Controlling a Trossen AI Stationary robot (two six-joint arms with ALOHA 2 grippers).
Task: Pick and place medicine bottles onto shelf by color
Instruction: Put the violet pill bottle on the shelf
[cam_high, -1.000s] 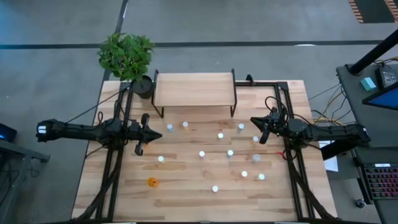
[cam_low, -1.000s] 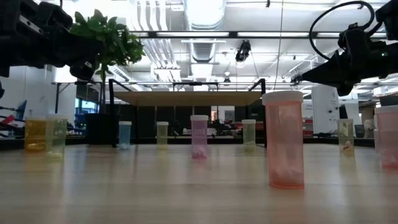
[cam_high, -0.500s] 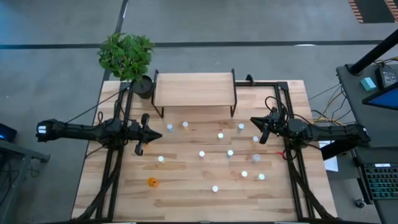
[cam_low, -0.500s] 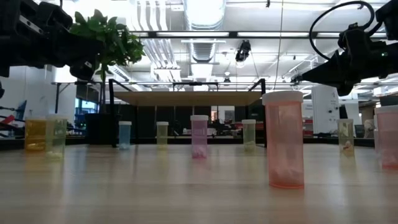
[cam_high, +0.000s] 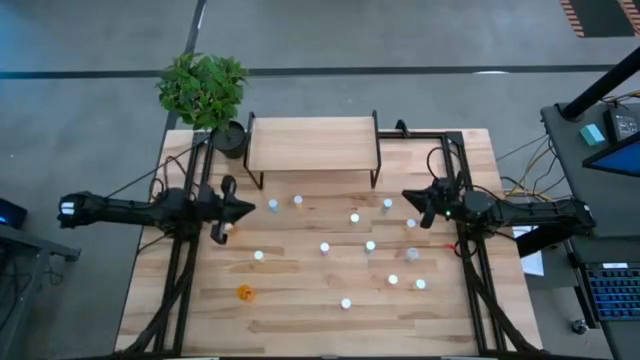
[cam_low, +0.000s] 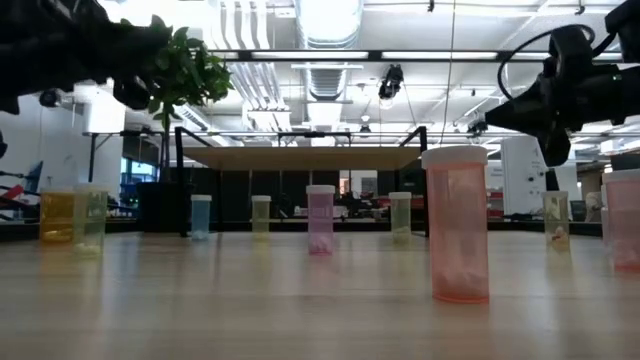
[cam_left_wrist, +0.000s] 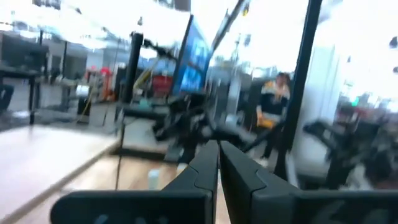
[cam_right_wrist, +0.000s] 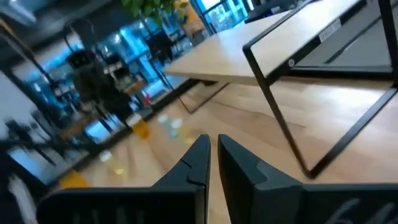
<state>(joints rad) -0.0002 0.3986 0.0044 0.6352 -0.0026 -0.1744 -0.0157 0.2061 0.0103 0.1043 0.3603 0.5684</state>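
Observation:
Several small medicine bottles with pale caps stand upright on their bases across the wooden table (cam_high: 300, 320), among them one (cam_high: 272, 205) near my left gripper and one (cam_high: 387, 204) near my right. An orange bottle (cam_high: 244, 292) stands near the front left. In the low view a pink bottle (cam_low: 456, 225) stands closest. The shelf (cam_high: 312, 143) stands on thin black legs at the table's far edge, its top bare. My left gripper (cam_high: 252, 208) hovers shut at the table's left. My right gripper (cam_high: 404, 195) hovers shut at the right. Neither holds anything.
A potted plant (cam_high: 204, 88) stands at the far left corner beside the shelf. Black frame rails (cam_high: 185, 270) run along both sides of the table. In the left wrist view a person (cam_left_wrist: 278, 99) sits in the room beyond. Bare wood lies along the table's near edge.
My left gripper has tipped upward and risen a little, staying shut. My right gripper has rolled about its own pointing line without shifting place. No bottle has moved.

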